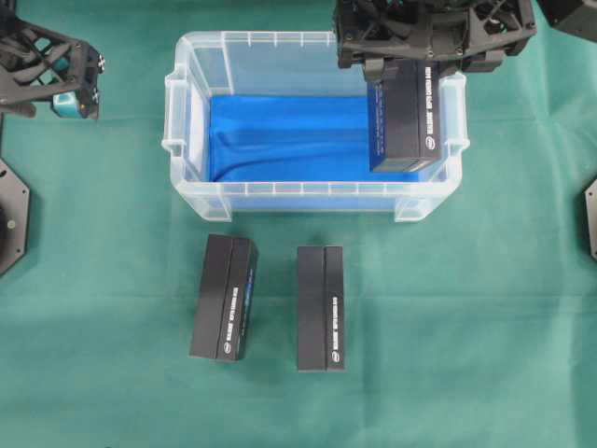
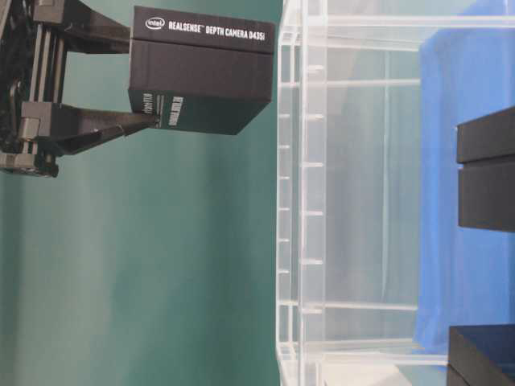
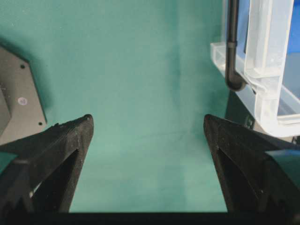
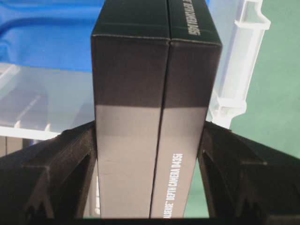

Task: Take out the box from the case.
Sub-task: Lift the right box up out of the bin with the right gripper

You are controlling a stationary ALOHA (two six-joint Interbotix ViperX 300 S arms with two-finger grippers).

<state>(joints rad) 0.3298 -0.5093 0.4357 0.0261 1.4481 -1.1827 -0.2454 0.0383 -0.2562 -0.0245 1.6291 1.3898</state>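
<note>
Right gripper point(image 1: 403, 67) at the top right of the overhead frame has a black box point(image 1: 404, 117) pinched between its fingers, and the box hangs above the right end of the clear case point(image 1: 312, 198), over the blue lining point(image 1: 280, 140). The right wrist view confirms it: both fingers point(image 4: 70, 159) press flat against the 2 long sides of the box point(image 4: 154, 117), jaws partly closed on it, with the case rim point(image 4: 239, 56) off to the upper right. In the table-level picture, which is turned on its side, the box point(image 2: 201, 72) sits in the upper left, clear of the case wall point(image 2: 302, 201), so it is lifted out above the rim.

Left gripper point(image 1: 70, 79) waits at the upper left of the overhead frame, away from the case. Its fingers point(image 3: 61, 154) are spread wide with only the green cloth point(image 3: 140, 93) between them, holding nothing.

On the cloth below the case, 2 more black boxes lie side by side: 1 left point(image 1: 225, 297), 1 right point(image 1: 321, 308)
</note>
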